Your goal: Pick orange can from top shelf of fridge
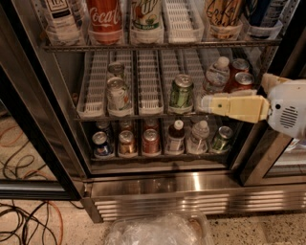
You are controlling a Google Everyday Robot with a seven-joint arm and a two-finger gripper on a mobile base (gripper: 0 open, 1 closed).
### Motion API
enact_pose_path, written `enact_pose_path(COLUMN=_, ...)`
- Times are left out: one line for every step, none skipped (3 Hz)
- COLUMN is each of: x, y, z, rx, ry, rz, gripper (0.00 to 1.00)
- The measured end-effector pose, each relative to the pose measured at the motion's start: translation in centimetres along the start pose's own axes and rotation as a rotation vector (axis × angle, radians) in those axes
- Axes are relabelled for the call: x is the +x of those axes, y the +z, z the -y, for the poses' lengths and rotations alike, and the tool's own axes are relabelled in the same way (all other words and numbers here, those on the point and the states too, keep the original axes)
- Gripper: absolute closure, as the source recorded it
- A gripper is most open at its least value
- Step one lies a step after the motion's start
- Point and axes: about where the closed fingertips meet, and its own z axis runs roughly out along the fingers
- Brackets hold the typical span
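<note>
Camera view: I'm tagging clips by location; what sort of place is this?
Probably a break room or shop: a glass-door fridge holds drinks, the orange can on its top shelf, cables on the floor. The tool sits before the middle rack.
</note>
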Motion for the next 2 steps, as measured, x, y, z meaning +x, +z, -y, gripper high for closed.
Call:
enact_pose_path(x=-0.3, y=-0.5, z=2.0, rx=0.079, ry=0.036, rz=0.060, gripper=0.00)
enact_pose_path(x=-1.0, y=-1.8, z=4.1, rx=0.142, ry=0.045, rz=0.096, gripper=0.00)
